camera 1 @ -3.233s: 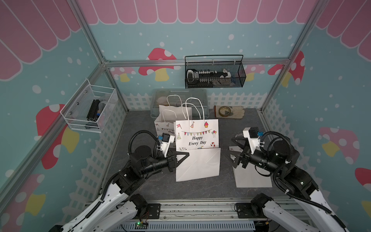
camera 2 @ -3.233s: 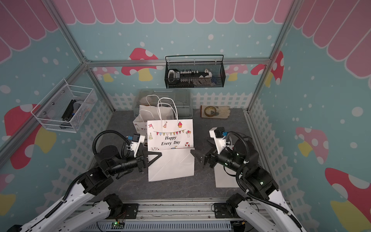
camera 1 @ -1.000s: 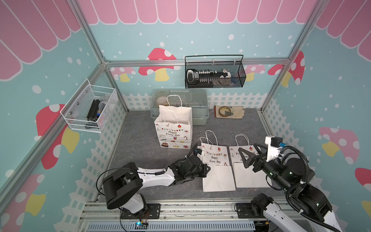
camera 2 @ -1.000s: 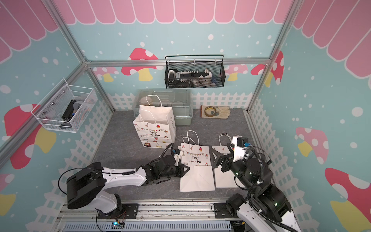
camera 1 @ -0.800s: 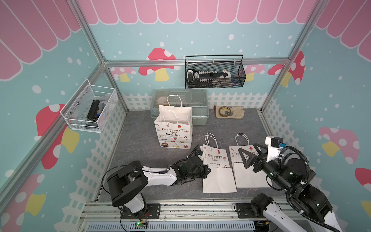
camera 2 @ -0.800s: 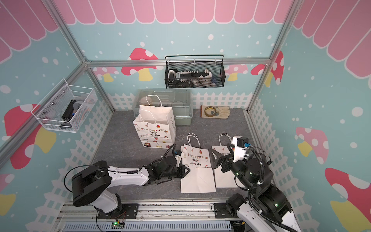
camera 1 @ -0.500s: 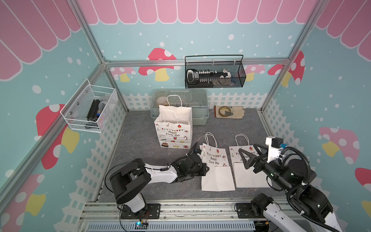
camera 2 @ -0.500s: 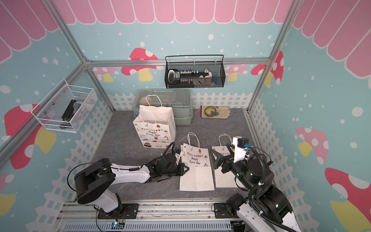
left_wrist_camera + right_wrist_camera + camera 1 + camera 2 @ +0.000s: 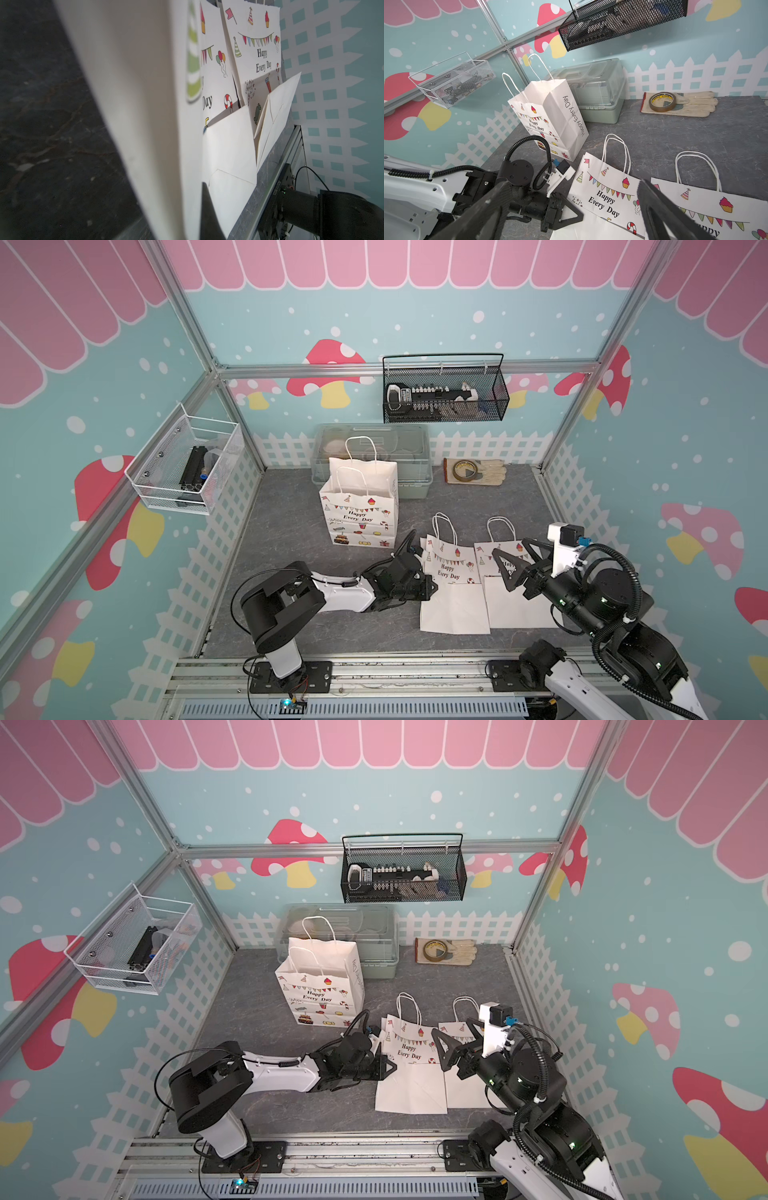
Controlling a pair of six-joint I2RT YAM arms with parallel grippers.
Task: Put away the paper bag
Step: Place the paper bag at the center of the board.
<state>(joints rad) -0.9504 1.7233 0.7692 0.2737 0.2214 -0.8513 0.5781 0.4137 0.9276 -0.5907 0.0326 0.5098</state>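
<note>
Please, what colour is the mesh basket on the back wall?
Black basket; clearest in a top view.

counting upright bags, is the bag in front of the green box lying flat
No, the standing paper bag in front of the storage box is upright, mouth open and handles up.

The white folded-flat paper bag [image 9: 454, 597] [image 9: 409, 1081] [image 9: 602, 199], printed with coloured bunting, a party hat, a cupcake and the words "Happy Every Day", lies face up on the dark grey tabletop [image 9: 291, 539] near the front. Its twisted white cord handles [image 9: 444, 526] point toward the back wall and its plain folded base toward the front, the whole bag slightly askew. It lies just beside a second flat bag [image 9: 515, 610] of the same print, on that bag's left.
</note>
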